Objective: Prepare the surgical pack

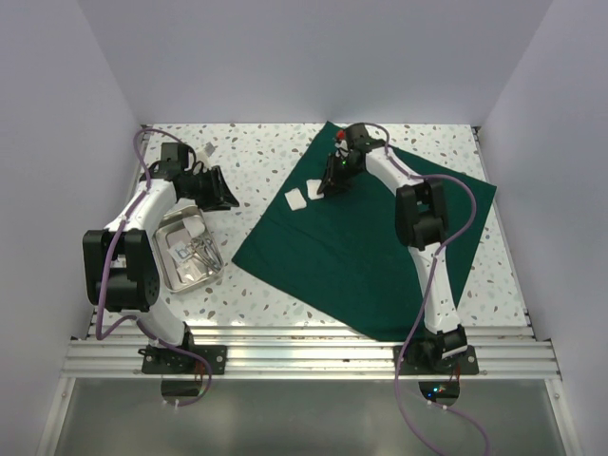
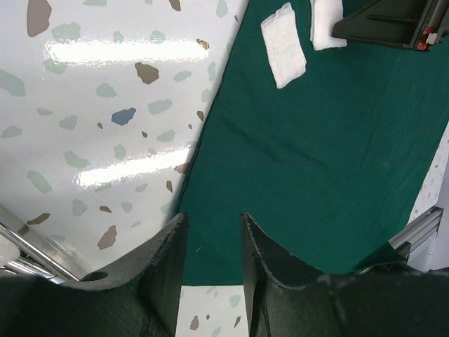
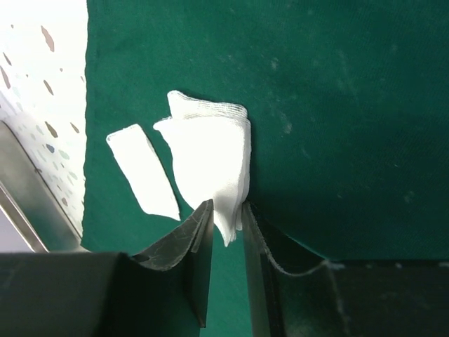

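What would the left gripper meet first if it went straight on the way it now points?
Most likely the green cloth, near its edge on the table; the left gripper is open and empty. The gauze squares lie farther on, off to one side. Depth is unclear.

Bright, even light falls from above: the left wrist view catches two long glare bars on the glossy speckled worktop (image 2: 70, 105), and the steel tray (image 1: 190, 275) glints in the sharp, faintly shadowed top view. In the right wrist view the gauze (image 3: 210, 161) burns out almost to blank white and throws a soft shadow rightward on the green cloth (image 3: 337, 105). The left gripper (image 2: 212, 219) sits dark and slightly soft at the near edge.
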Controlling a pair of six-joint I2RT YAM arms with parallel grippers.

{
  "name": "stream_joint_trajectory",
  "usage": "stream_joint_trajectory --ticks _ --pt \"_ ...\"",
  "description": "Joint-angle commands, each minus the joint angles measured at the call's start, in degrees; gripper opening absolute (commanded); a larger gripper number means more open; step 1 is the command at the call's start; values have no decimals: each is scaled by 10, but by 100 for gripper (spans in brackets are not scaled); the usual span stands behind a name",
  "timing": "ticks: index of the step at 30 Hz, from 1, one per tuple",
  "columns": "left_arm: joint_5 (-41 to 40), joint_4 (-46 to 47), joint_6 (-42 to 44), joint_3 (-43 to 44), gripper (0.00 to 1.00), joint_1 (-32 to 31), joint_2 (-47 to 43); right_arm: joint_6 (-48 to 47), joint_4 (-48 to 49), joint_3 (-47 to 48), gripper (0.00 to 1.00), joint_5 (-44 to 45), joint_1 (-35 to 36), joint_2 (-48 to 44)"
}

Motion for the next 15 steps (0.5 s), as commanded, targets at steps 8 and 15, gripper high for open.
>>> stream_joint_trajectory --ticks 8,15 --pt "14 22 2 3 40 3 2 34 25 23 15 -14 10 11" --pt "14 24 2 2 40 2 1 43 12 62 0 -9 11 -7"
